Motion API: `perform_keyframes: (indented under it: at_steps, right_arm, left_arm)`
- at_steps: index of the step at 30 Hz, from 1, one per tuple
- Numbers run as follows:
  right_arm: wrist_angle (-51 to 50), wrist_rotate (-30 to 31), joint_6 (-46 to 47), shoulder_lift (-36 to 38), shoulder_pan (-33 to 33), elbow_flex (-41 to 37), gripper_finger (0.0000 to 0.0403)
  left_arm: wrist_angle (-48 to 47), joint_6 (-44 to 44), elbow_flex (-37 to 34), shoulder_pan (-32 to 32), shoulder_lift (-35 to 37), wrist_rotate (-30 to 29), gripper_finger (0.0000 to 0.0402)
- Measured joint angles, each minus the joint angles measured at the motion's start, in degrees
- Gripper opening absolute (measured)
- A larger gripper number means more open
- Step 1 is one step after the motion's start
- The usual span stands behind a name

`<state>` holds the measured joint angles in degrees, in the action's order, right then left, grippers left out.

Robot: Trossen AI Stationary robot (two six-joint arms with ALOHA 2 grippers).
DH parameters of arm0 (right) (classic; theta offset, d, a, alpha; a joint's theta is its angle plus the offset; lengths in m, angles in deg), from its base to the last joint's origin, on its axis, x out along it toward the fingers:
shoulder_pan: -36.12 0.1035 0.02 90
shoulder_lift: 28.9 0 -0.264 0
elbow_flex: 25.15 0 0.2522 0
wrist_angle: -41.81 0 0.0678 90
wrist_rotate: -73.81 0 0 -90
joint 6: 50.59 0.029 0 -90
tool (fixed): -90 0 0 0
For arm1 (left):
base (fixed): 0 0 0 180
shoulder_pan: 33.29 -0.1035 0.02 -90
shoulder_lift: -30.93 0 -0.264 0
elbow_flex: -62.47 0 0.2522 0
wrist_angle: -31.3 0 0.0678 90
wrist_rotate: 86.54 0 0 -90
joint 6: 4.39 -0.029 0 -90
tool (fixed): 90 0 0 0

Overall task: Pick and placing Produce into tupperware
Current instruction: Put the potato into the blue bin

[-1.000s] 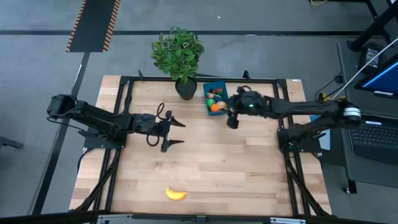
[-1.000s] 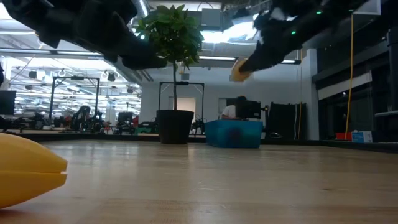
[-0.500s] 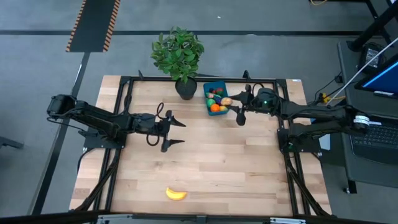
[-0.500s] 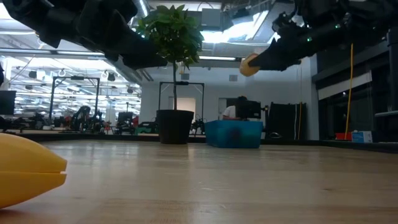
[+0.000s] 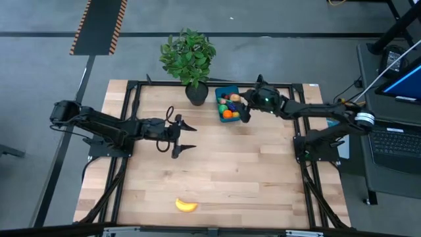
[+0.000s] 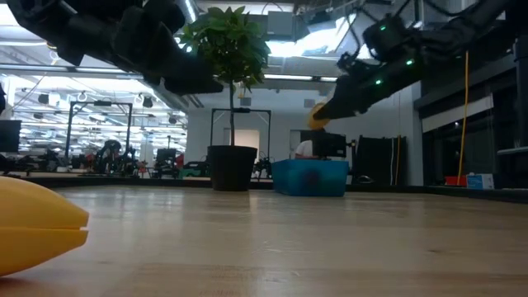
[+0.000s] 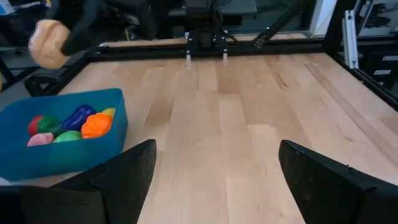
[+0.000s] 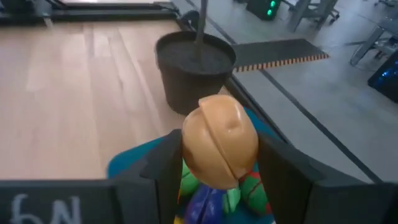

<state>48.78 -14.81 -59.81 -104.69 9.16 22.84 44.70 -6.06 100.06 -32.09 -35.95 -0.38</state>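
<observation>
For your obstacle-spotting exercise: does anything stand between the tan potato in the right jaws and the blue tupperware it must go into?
Nothing visible does. The right gripper holds the potato directly over the open tupperware, with only produce already inside below it.

Banana [image 6: 37, 224] cropped (low view's edge)

A leafy green potted plant [image 5: 188, 54] in a dark round pot [image 5: 196, 94] stands at the far edge of the light wooden slatted table [image 5: 217, 171]. Beyond the plant, a black-and-orange striped floor mat [image 5: 99, 26] lies on the grey floor. Well right of the plant, a lit blue monitor [image 5: 404, 82] sits above a dark keyboard [image 5: 396, 141].
</observation>
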Motion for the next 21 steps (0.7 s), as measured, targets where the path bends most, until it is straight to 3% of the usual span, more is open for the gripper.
perform_keyframes:
  at_steps: [11, 15, 21]
  right_arm:
    - [-12.5, -8.0, -6.3, -12.0, -5.9, 13.8, 0.0180]
    - [-21.0, -12.3, -9.4, -16.8, -7.5, 20.4, 0.0180]
    - [-33.8, -13.0, -14.1, -24.0, -7.9, 31.3, 0.0180]
  left_arm:
    - [-0.2, -0.5, 0.0, -0.5, -4.1, 0.0, 0.0331]
    - [-0.2, -0.5, 0.0, -1.7, -5.4, 0.0, 0.0331]
    - [0.5, -0.6, 0.0, -3.1, -5.9, 0.0, 0.0331]
